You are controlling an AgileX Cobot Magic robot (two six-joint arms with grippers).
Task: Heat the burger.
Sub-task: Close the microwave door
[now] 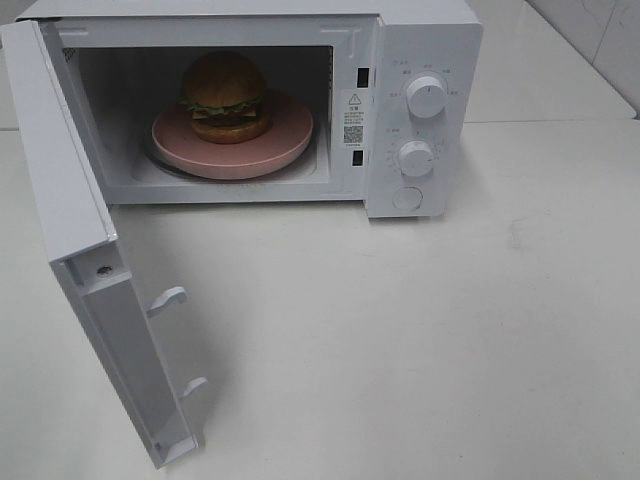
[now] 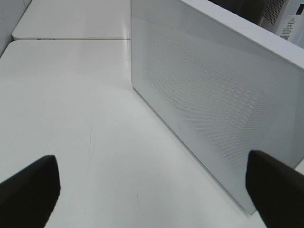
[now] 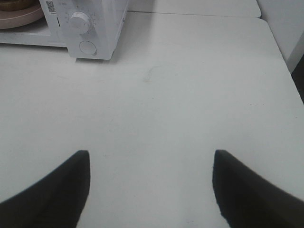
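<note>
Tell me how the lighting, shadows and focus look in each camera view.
Exterior high view: soft even light, round golden-bun burger sharp inside the dimmer white microwave cavity, faint shadow beside the open white door. Left wrist view: left gripper blurred, door's dotted mesh crisp. Right wrist view: right gripper blurred too, white table evenly lit.

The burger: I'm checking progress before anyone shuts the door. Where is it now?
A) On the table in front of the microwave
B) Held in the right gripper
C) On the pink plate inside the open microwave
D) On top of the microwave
C: the burger sits on the pink plate inside the microwave, whose door is swung open.
</note>
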